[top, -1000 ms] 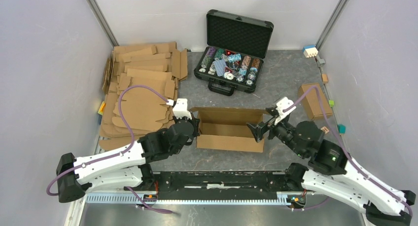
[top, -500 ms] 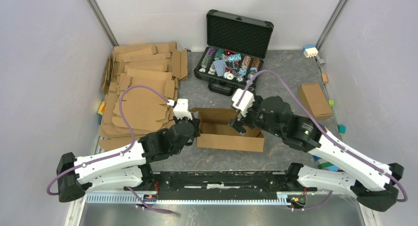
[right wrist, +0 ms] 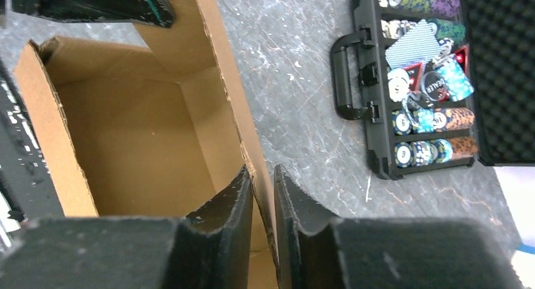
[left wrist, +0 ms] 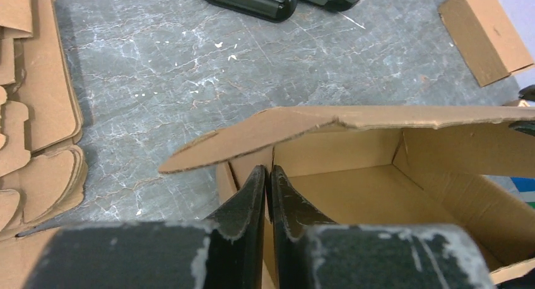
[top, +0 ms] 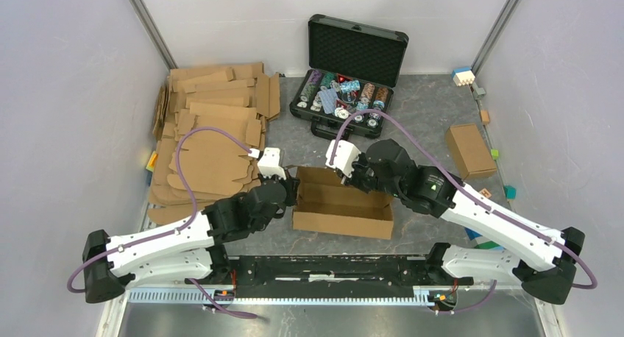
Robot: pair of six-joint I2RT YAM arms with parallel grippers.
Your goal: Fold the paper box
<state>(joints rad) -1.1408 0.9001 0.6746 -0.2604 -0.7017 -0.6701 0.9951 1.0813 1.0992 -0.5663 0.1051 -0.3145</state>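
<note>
The paper box (top: 342,215) stands mid-table as a shallow open brown tray. In the left wrist view its floor (left wrist: 359,194) shows, and a loose flap (left wrist: 265,134) leans over the left end. My left gripper (top: 293,193) is at that left end, its jaws (left wrist: 269,175) pressed together on the end wall. My right gripper (top: 352,180) reaches over the back wall near its left half. Its fingers straddle that wall (right wrist: 263,175), one inside the box (right wrist: 139,144) and one outside, shut on the cardboard edge.
An open black case (top: 346,94) of poker chips sits just behind the box. Flat cardboard sheets (top: 213,123) are piled at the left. A smaller brown box (top: 469,149) and small coloured blocks (top: 463,76) lie along the right side.
My right arm swung from the box's right end over to its back wall, and its wide-open jaws closed on that wall. The left arm stayed on the left end.
</note>
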